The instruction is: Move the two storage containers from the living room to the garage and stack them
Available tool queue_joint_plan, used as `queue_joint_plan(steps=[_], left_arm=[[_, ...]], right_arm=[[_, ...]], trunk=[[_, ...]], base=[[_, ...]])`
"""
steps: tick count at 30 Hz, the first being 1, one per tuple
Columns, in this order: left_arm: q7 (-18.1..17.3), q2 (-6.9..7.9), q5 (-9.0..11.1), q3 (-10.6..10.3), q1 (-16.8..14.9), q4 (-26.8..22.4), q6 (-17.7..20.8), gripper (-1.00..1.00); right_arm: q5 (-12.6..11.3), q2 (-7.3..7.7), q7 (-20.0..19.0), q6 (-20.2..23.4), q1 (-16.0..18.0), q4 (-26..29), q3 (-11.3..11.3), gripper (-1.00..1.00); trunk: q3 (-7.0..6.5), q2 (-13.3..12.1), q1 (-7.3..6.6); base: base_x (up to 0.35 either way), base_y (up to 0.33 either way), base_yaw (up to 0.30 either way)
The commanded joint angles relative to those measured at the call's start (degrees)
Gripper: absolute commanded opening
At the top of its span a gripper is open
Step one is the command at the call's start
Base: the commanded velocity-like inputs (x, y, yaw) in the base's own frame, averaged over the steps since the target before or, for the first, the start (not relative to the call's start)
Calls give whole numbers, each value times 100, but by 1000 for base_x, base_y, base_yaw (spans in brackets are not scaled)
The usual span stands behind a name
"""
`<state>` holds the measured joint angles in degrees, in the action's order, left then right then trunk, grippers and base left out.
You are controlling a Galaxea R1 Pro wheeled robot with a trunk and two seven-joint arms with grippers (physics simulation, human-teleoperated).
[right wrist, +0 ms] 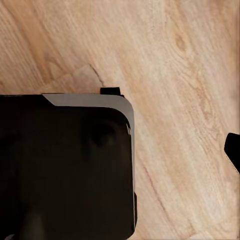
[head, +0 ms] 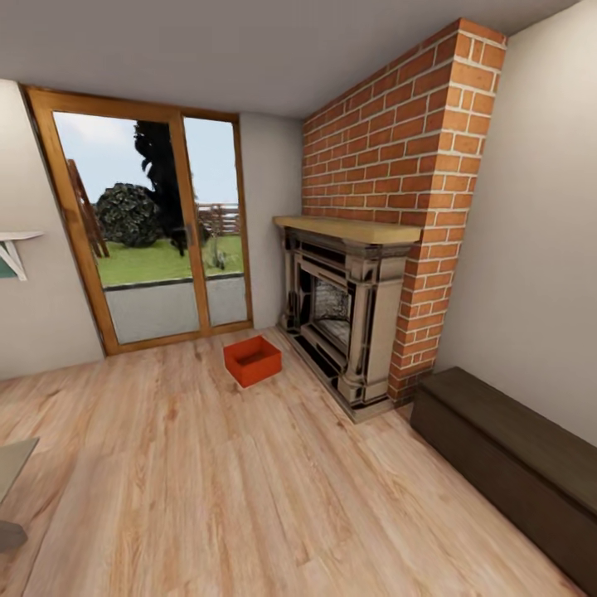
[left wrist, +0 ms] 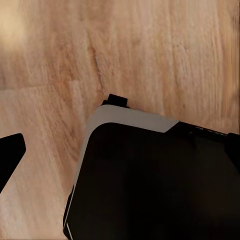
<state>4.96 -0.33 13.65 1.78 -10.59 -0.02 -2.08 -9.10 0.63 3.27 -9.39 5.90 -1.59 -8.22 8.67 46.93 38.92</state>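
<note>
Orange-red container (head: 252,360) sits on the light wood floor (head: 207,481) a little left of the middle of the head view, open side up, with nothing visible inside it. It stands alone, just in front of the glass door and near the lower left corner of the fireplace, not touching either one. One such box can be seen.

To its right the fireplace (head: 340,319) has a beige ornate frame and a pale wooden shelf on top, and the red brick chimney (head: 398,141) goes up to the ceiling in the upper right of the frame. At the lower right a long low dark bench (head: 514,464) stands along the white wall. In the upper left the door with a wooden frame (head: 153,224) shows grass, a bush and a fence outside. A small shelf (head: 15,249) is fixed on the wall at the left edge, and a pale corner of some furniture (head: 12,473) comes in at the lower left edge.

Both wrist views look down on the same wood planks. A large dark body with a grey edge (left wrist: 150,175) covers the lower part of the left wrist view, and a similar one (right wrist: 65,165) covers the lower left of the right wrist view. Small black pieces show at the edges, but I cannot tell how far either gripper is open, or whether it holds anything.
</note>
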Motion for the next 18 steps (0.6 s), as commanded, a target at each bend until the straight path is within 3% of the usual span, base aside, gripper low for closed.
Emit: queue_joint_plan(steps=[1,8,18], left_arm=[[14,-2,15,16,-5,4,-20,100],[14,-2,15,16,-5,4,-20,100],[14,-2,15,16,-5,3,-20,100]], right_arm=[[-65,-14,7,-34,8,-17,-45,100],[-82,-4,15,-37,8,-17,-39,100],[-83,-1,16,-37,8,-17,-39,100]], trunk=[[8,5,4],[-4,5,4],[-5,5,4]], base=[[319,-145,0],[319,-124,195],[319,-16,260]])
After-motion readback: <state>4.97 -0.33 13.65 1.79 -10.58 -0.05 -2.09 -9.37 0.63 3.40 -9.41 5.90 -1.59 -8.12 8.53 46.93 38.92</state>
